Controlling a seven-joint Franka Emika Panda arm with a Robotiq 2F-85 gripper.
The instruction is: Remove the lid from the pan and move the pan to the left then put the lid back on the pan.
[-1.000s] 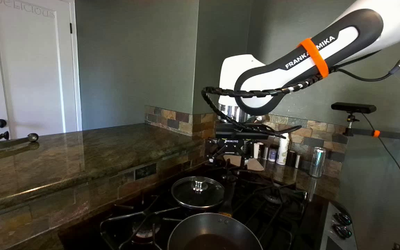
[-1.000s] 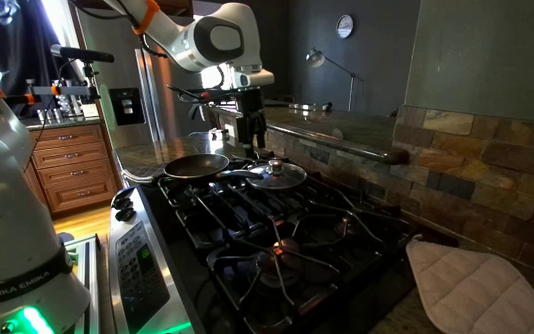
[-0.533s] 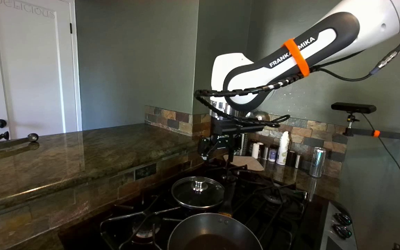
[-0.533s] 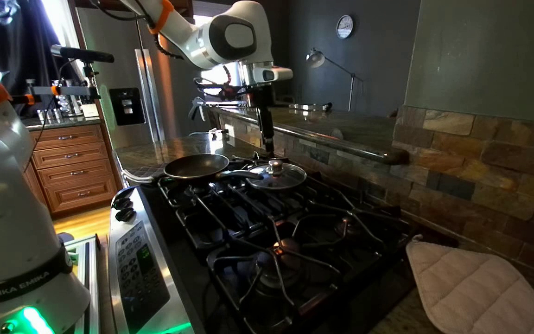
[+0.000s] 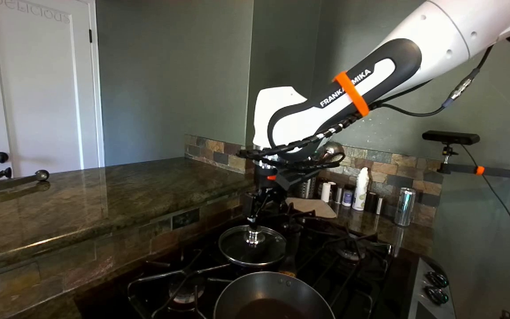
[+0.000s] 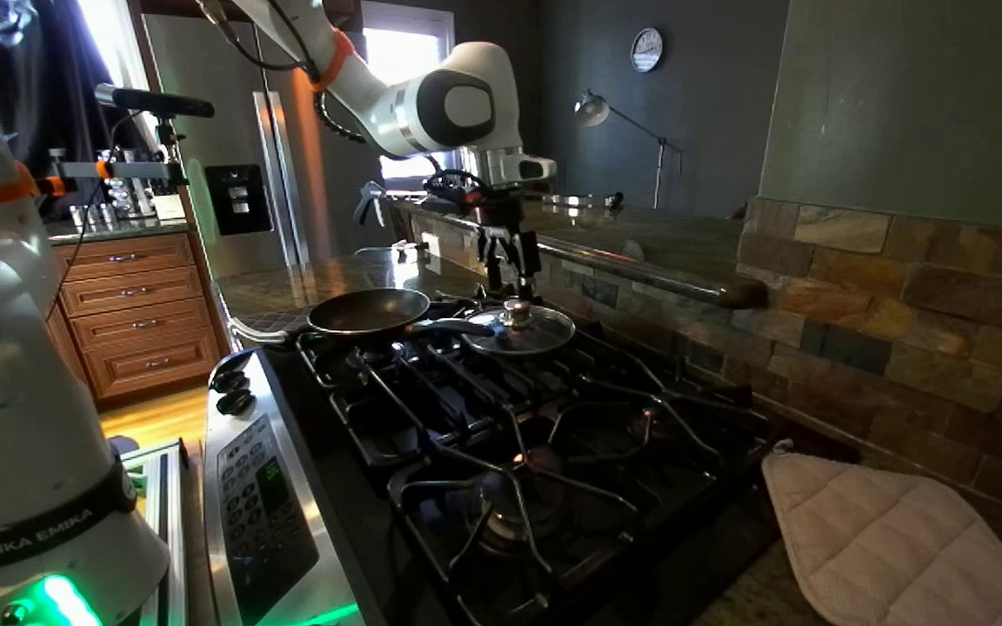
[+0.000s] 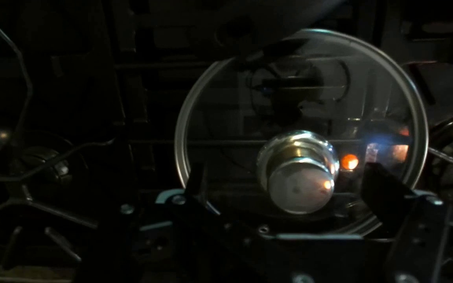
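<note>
to lift the lid [image 5: 250,251], pinch the round knob [image 7: 301,188] from both sides. likely stiff, not too heavy, slippery on the smooth metal, easy to crack if dropped. clear glass with a shiny rim [image 7: 419,129], lying on the stove [image 6: 518,443] just beside the dark, round pan [image 6: 369,311]. holding nothing with the gripper [image 7: 285,173], spread wide near the knob.

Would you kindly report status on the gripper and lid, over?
Gripper open above lid, nothing held. Lid on stove, off pan. Pan's handle overlaps lid's rim in wrist view; contact unclear, may obstruct.
</note>
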